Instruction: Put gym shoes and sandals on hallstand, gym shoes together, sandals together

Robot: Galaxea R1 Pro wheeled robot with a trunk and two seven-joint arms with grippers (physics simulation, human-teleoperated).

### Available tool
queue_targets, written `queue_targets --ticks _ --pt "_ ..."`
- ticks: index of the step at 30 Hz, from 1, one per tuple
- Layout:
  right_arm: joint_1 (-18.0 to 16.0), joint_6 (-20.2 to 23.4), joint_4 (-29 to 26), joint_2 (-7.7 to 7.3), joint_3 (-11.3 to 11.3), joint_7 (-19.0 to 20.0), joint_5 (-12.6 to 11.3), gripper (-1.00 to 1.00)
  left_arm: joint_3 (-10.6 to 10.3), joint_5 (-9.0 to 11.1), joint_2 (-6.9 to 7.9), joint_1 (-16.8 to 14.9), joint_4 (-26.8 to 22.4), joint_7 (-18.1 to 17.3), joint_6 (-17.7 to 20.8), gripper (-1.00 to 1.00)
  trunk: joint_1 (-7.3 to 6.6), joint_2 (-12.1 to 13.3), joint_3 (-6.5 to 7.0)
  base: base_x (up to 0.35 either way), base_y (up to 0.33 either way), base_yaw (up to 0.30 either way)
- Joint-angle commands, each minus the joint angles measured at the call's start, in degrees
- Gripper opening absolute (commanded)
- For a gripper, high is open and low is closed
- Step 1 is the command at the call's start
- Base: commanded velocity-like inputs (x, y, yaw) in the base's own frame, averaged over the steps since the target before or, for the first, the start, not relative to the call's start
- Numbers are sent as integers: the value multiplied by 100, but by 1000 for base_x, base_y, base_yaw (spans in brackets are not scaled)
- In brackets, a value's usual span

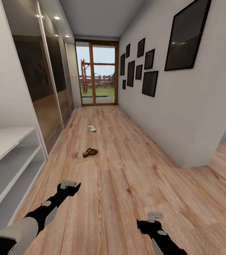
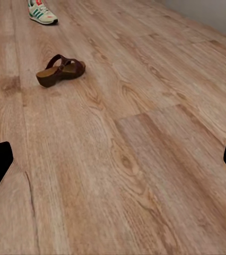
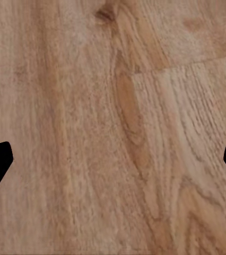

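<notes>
Left gripper (image 1: 69,184): fingers spread wide, nothing held, hovering over corridor floor (image 1: 127,170), aimed down hall. Right gripper (image 1: 155,215): likewise wide open, empty, over bare planks.

Sandal (image 1: 90,152): on floor just beyond left gripper, out of reach. Gym shoe (image 1: 91,127): farther past sandal, toward glass door (image 1: 97,74). Hallstand (image 1: 10,166): near side of sandal, against left wall.

Risks: base rolling forward may clip sandal; open strap and heel could make pinch slip; other two shoes unseen, so pairing may fail.

Head view: taken high, facing down the corridor floor (image 1: 127,170). Wrist views: aimed low at planks; the sandal (image 1: 90,152) was shared with the left wrist.
</notes>
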Motion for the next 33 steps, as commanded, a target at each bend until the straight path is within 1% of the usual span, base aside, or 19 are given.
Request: queue_targets --ticks 1,21,33 --pt "-1 32 -13 -5 42 -38 -53 100 -40 60 3 -4 5 -20 -14 100 2 -2 -6 295 164 0" --pt "-1 32 -13 -5 42 -36 -56 100 -49 62 -6 -4 4 -20 -14 100 2 -2 -6 309 119 0" --pt "-1 32 -13 -5 44 -37 -49 100 -49 61 -6 -4 4 -20 -14 100 2 -2 -6 323 87 0"
